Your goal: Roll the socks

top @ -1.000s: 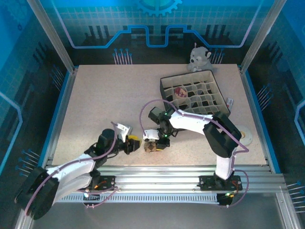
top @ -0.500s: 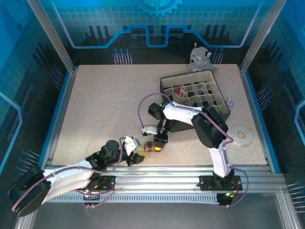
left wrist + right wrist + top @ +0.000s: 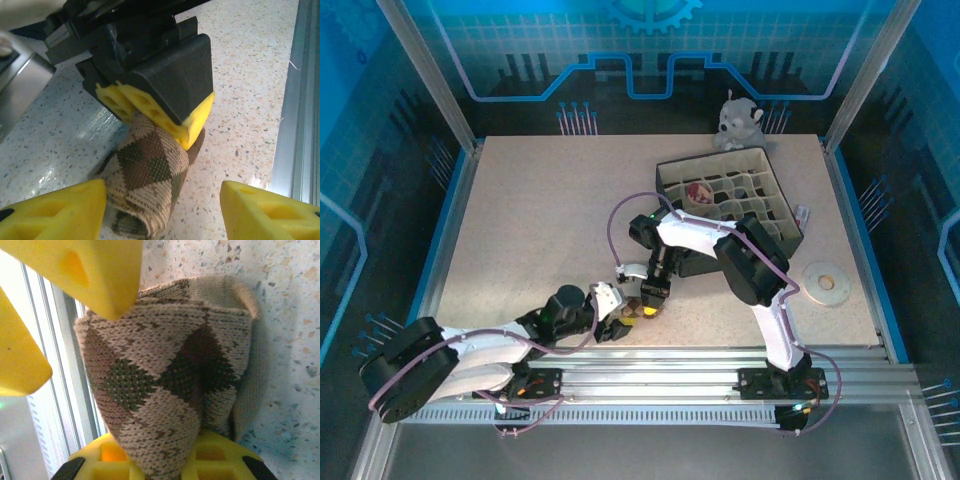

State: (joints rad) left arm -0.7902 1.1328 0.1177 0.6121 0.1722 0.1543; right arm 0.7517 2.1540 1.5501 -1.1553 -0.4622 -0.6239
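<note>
The brown diamond sock (image 3: 145, 185) lies rolled up on the worktop (image 3: 540, 220), close to the near edge, about the middle. The right tool (image 3: 152, 112) reaches down from above and pinches the top of the roll tight between its yellow pads. The left tool (image 3: 160, 212) stands wide and holds nothing. One of its yellow fingers (image 3: 55, 212) is just beside the roll, and the other is apart from it. A pale and red sock (image 3: 698, 190) sits in one cell of the grey box (image 3: 782, 215), at the box's left side. A grey toy animal (image 3: 738, 120) sits behind the box.
</note>
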